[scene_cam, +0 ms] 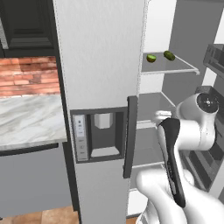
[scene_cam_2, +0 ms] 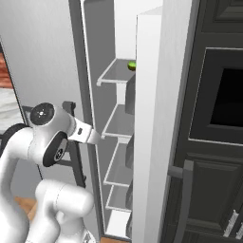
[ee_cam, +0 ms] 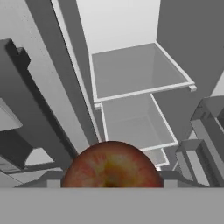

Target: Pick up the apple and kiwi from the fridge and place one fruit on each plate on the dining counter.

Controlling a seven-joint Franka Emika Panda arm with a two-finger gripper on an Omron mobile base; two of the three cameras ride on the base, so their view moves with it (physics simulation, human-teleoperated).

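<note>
The apple (ee_cam: 112,166), red-brown and round, hangs very close at the bottom middle of the hand view in front of the fridge's bare lower shelves (ee_cam: 131,72). It covers my fingertips, and the gripper (scene_cam: 159,116) is shut on it just right of the fridge's (scene_cam: 100,52) dark handle, at the open compartment's mouth. The kiwi (scene_cam: 151,57), with its lime-green cut face, lies on the upper shelf. It shows as a green sliver (scene_cam_2: 132,65) in the right base view. The plates are out of view.
A darker green oval item (scene_cam: 169,55) lies beside the kiwi. The open fridge door (scene_cam_2: 147,142) stands on the right, with the black oven cabinet (scene_cam_2: 218,109) behind it. A marble counter (scene_cam: 26,120) under a brick wall is at the left. Door bins (ee_cam: 210,131) jut in on the right.
</note>
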